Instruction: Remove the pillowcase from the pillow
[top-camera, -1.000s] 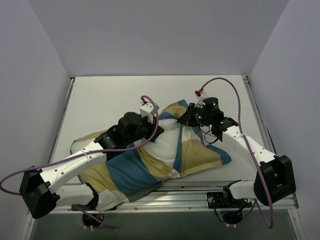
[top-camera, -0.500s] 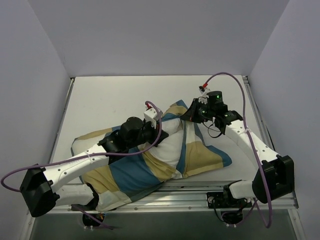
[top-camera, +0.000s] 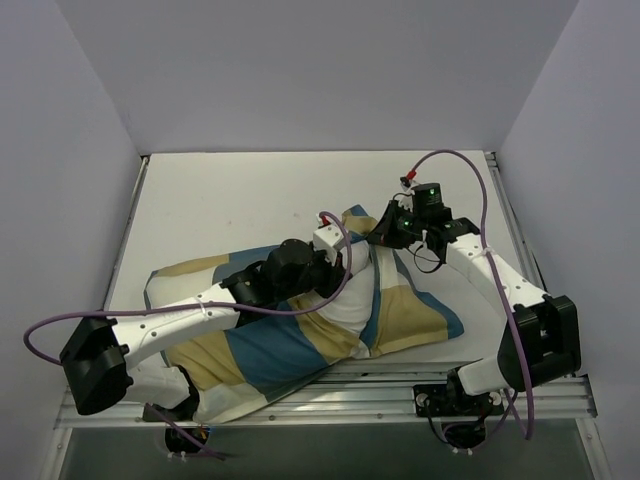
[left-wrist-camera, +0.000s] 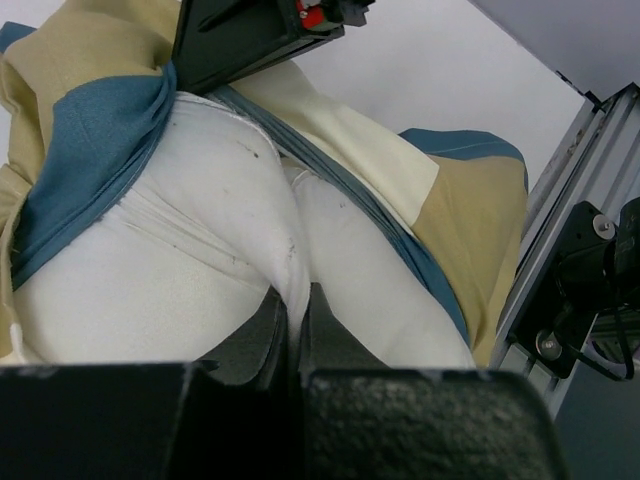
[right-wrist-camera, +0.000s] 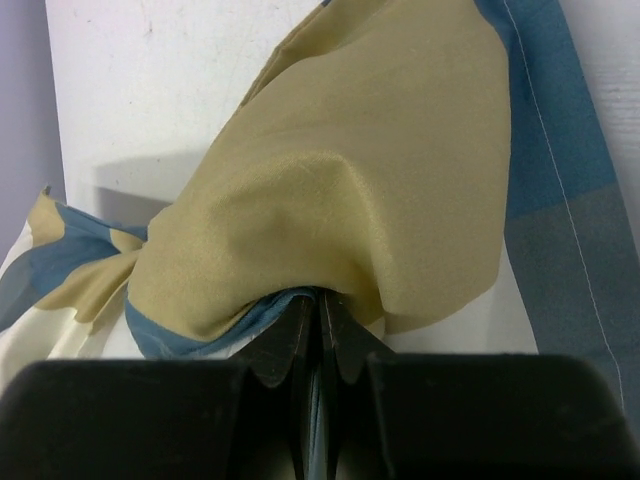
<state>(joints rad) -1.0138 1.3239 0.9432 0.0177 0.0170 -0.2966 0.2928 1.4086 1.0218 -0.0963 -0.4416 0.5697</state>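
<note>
The pillowcase (top-camera: 265, 350), in blue, tan and cream blocks, lies slantwise across the table with the white pillow (top-camera: 348, 296) showing in the middle. My left gripper (top-camera: 343, 264) is shut on a pinched fold of the pillow's white cloth (left-wrist-camera: 296, 268), the fingertips meeting at the left gripper (left-wrist-camera: 296, 305). Just to its right, my right gripper (top-camera: 384, 230) is shut on the pillowcase's edge. In the right wrist view the right gripper (right-wrist-camera: 320, 305) holds tan and blue pillowcase cloth (right-wrist-camera: 350, 180), which bunches above the fingers.
An aluminium rail frame (top-camera: 400, 385) runs along the near edge under the pillow's lower end. Purple cables (top-camera: 460, 160) loop over both arms. Bare white table (top-camera: 220, 200) lies behind, bounded by grey walls on three sides.
My left arm has reached right, carrying the pinched pillow cloth toward the right gripper. The right gripper has shifted slightly back and kept its hold. Less white pillow shows.
</note>
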